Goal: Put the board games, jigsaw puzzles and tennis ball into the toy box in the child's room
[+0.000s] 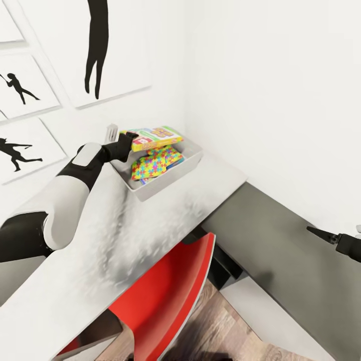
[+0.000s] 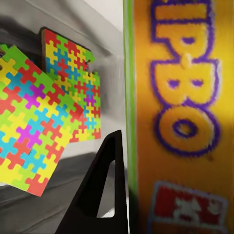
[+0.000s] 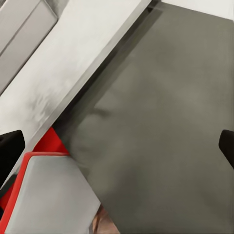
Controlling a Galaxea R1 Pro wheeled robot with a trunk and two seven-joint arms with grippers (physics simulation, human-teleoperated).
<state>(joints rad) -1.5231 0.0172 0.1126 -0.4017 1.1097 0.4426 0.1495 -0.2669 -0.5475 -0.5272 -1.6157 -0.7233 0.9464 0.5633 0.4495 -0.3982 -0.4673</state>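
The surface (image 1: 150, 240) carries the toy box (image 1: 193, 159) at its far corner by the wall. My left jaws (image 1: 131, 139) pinch the SKIP BO game (image 1: 155, 137) over its rim; both jigsaw puzzles (image 1: 153, 164) already lie inside. My right jaws (image 1: 321, 233) hang spread, empty. Remaining toys: unseen.

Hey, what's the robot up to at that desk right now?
Its left gripper holds the SKIP BO board game over the toy box at the table's far end. Two jigsaw puzzles already lie inside. The right gripper hangs open and empty over the dark cabinet.
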